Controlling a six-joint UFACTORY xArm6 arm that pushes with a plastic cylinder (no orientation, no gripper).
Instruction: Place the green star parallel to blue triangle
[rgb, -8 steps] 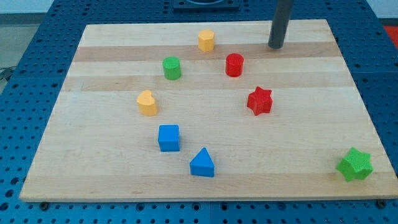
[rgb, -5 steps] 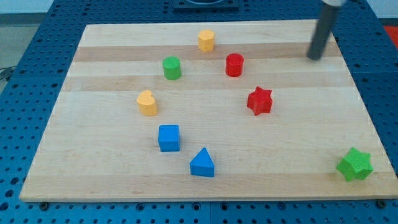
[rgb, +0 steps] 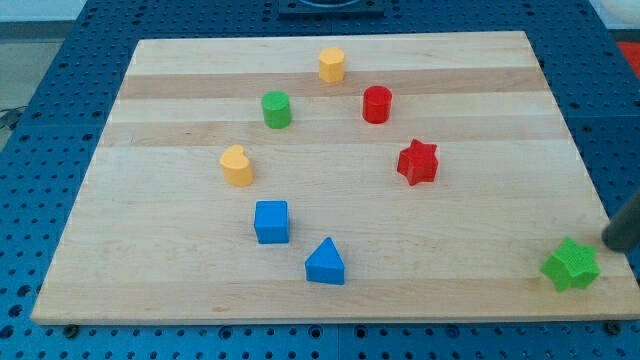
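Tip (rgb: 612, 244) beside one green star (rgb: 571, 265); eight blocks total.

The pale wooden worktop (rgb: 150, 200) carries eight blocks: a yellow hexagon (rgb: 332, 65), green cylinder (rgb: 276, 109), red cylinder (rgb: 377, 104), yellow heart-like block (rgb: 237, 166), red star (rgb: 418, 162), blue cube (rgb: 271, 221), blue triangle (rgb: 325, 262) and green star (rgb: 571, 265) near its lower right corner.

camera view: single, no second view to overlap | position: above and in front of the wooden board (rgb: 330, 190), looking down at a slant toward its far edge | range: moderate, whole board fits, blue perforated table (rgb: 40, 120) showing around the board | cut-off: rod at board's right edge, mostly out of frame
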